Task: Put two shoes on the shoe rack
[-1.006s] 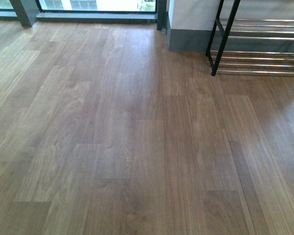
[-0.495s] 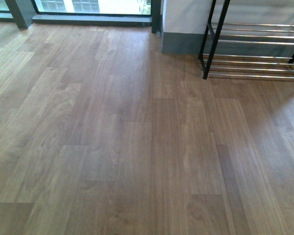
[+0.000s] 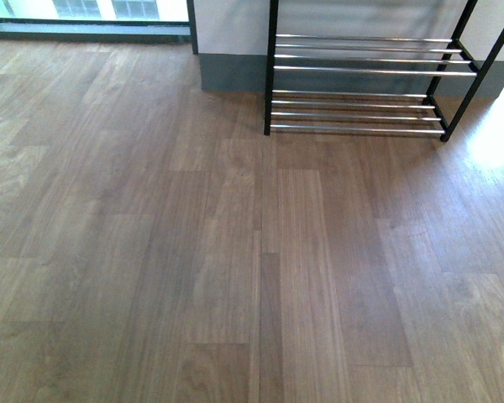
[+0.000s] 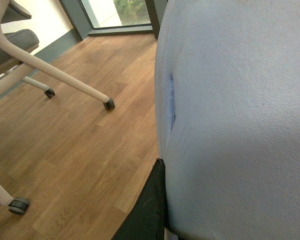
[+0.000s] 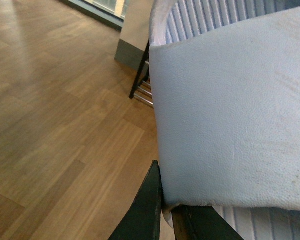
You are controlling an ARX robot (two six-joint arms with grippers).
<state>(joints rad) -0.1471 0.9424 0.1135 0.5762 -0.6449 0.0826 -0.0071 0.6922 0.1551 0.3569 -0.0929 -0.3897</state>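
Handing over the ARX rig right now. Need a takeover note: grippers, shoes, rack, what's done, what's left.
Left gripper: black finger pressed against the first white shoe, whose grained pale side fills the wrist view. It looks clamped; the second finger is hidden.
Right gripper: closed on the second white shoe, ribbed tread showing.
Black-framed shoe rack with chrome bars: ahead, right of centre in the front view, on the brown wooden floor. Its visible tiers hold nothing.
Done: both shoes appear to be in hand.
Left: close in and set both on a tier.
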